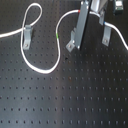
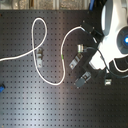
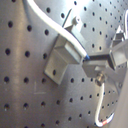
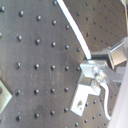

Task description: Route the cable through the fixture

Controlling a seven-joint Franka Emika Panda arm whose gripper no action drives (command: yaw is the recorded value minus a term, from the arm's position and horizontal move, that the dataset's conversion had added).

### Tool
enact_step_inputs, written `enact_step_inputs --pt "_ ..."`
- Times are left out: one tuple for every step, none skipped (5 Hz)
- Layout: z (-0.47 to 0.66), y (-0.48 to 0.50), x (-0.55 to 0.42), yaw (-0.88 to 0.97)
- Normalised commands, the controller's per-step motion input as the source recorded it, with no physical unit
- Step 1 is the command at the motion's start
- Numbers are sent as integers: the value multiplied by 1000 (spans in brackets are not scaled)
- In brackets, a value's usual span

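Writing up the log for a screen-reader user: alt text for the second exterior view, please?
A white cable loops across a black pegboard, passing a small metal bracket toward the second exterior view's left. At the second exterior view's right, the white robot arm reaches down among more brackets; its gripper is hard to make out.

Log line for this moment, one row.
stage: routing | gripper: low at right clip, jaw state unclear | cable: loops past left clip | right clip: cable beside it

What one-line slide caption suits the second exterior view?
Panda gripper holds white cable above a black pegboard, no metal fixture threaded yet.
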Motion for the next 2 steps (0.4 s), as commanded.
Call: enact_step_inputs --pt "49 -2 -2 0" --pt "515 3 -253 0"
